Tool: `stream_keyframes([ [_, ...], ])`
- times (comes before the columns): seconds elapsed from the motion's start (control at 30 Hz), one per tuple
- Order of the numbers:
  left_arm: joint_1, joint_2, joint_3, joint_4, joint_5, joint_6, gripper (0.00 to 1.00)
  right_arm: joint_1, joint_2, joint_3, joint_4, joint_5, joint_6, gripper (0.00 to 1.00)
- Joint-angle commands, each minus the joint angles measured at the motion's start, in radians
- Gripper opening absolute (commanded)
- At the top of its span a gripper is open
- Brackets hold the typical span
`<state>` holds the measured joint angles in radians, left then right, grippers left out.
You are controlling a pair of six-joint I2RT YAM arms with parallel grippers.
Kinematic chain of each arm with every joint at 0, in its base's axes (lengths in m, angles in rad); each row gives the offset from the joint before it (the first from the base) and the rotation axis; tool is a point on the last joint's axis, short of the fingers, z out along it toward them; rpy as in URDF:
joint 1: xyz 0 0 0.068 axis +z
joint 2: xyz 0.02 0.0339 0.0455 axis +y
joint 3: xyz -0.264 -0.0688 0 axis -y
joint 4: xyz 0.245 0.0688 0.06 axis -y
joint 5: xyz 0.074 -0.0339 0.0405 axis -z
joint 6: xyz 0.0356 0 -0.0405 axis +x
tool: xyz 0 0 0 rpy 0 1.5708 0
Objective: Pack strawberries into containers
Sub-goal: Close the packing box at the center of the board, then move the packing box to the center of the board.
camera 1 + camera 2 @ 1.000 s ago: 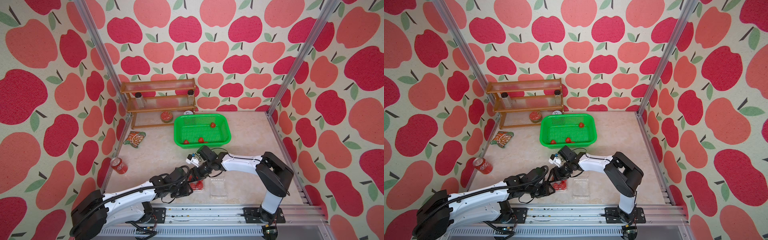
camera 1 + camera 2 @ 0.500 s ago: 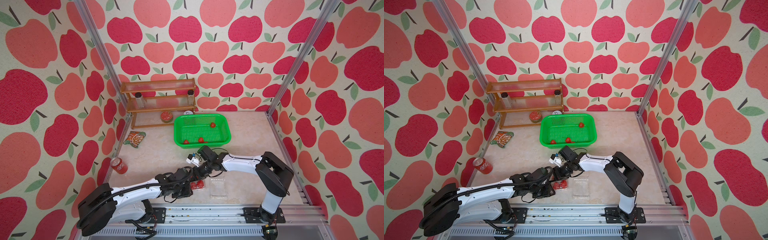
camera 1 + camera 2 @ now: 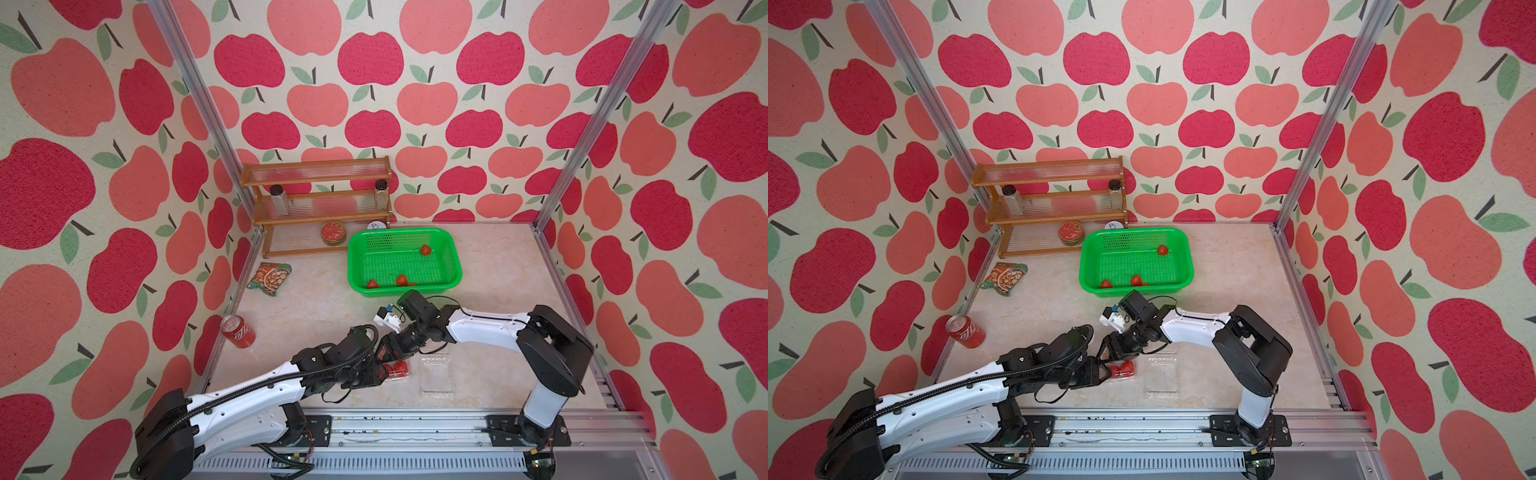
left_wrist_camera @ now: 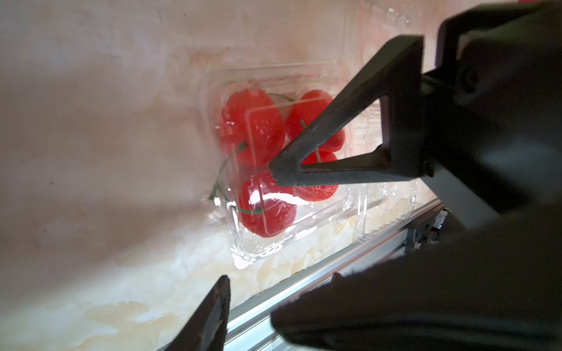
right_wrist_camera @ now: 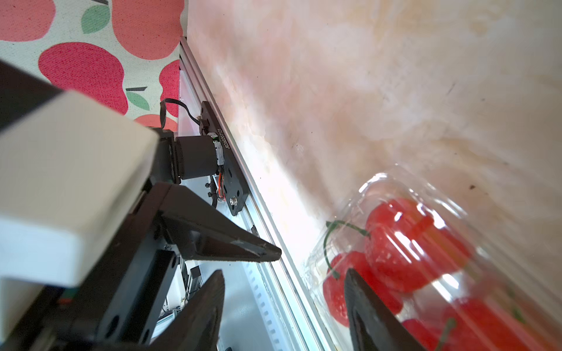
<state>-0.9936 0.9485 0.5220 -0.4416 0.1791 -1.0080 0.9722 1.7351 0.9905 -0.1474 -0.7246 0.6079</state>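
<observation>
- Pale marbled tabletop (image 3: pixel 498 270), walled at back, left and right.
- Wooden rack (image 3: pixel 318 208) in back left corner.
- Green basket (image 3: pixel 415 289) near back edge, just beside rack.
- Snack packet (image 3: pixel 270 279) and red soda can (image 3: pixel 237 331) along left edge, apart.
- Clear container (image 3: pixel 399 376) of strawberries (image 3: pixel 401 365) near front edge, mid-width; empty clear container (image 3: pixel 436 374) just beside it, toward right.

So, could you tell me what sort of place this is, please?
Probably a staged robot test cell, not a real kitchen: apple-print wallpaper panels sit between bare aluminium posts, and black-and-white robot arms, left and right, are mounted on a metal rail at the front.
</observation>
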Motion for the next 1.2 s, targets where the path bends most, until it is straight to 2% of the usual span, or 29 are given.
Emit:
stream_keyframes([
  [0.0, 0.006, 0.008, 0.060, -0.074, -0.049, 0.033, 0.53, -0.030, -0.117, -0.033, -0.093, 0.043, 0.010, 0.65],
  [0.17, 0.016, 0.118, 0.158, -0.110, -0.053, 0.081, 0.54, -0.076, -0.276, -0.082, -0.219, 0.109, -0.005, 0.66],
  [0.37, 0.036, 0.272, 0.289, -0.165, -0.055, 0.145, 0.53, -0.091, -0.381, -0.188, -0.252, 0.120, 0.040, 0.66],
  [0.5, 0.047, 0.344, 0.356, -0.212, -0.063, 0.170, 0.53, -0.053, -0.472, -0.224, -0.301, 0.121, 0.081, 0.65],
  [0.63, 0.063, 0.370, 0.387, -0.227, -0.083, 0.160, 0.52, 0.031, -0.532, -0.237, -0.375, 0.141, 0.127, 0.65],
  [0.8, 0.097, 0.346, 0.375, -0.215, -0.099, 0.138, 0.52, 0.130, -0.534, -0.302, -0.301, 0.116, 0.244, 0.65],
  [0.93, 0.123, 0.327, 0.365, -0.210, -0.092, 0.131, 0.52, 0.207, -0.510, -0.318, -0.298, 0.127, 0.281, 0.65],
  [1.17, 0.139, 0.343, 0.384, -0.206, -0.078, 0.146, 0.52, 0.182, -0.446, -0.372, -0.277, 0.143, 0.307, 0.65],
])
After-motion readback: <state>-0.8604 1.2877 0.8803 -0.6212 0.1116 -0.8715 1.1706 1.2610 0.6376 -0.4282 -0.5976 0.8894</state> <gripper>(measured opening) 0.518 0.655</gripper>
